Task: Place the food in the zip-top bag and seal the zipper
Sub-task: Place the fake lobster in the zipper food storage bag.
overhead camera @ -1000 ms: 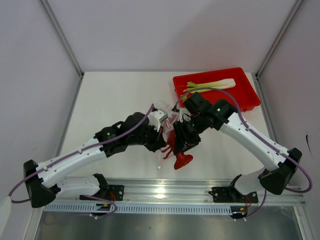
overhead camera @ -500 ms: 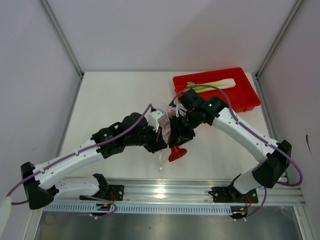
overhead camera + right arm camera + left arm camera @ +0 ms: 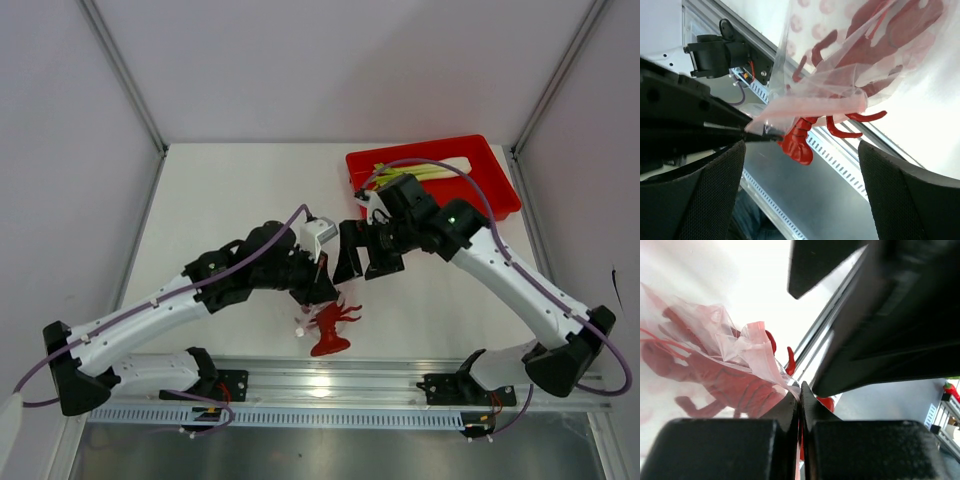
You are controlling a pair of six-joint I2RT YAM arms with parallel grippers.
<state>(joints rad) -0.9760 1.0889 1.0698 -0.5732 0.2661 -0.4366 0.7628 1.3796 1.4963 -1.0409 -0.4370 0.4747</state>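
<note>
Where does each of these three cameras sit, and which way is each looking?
Top external: fixed above and behind the arm bases, looking down on the table; both arms and the red tray show.
Left wrist: on the left arm, looking along its left gripper, shut on the zip-top bag.
Right wrist: on the right arm, looking past its open right gripper towards the mounting rail.
Shared: both wrist views show the red toy lobster through the bag.
</note>
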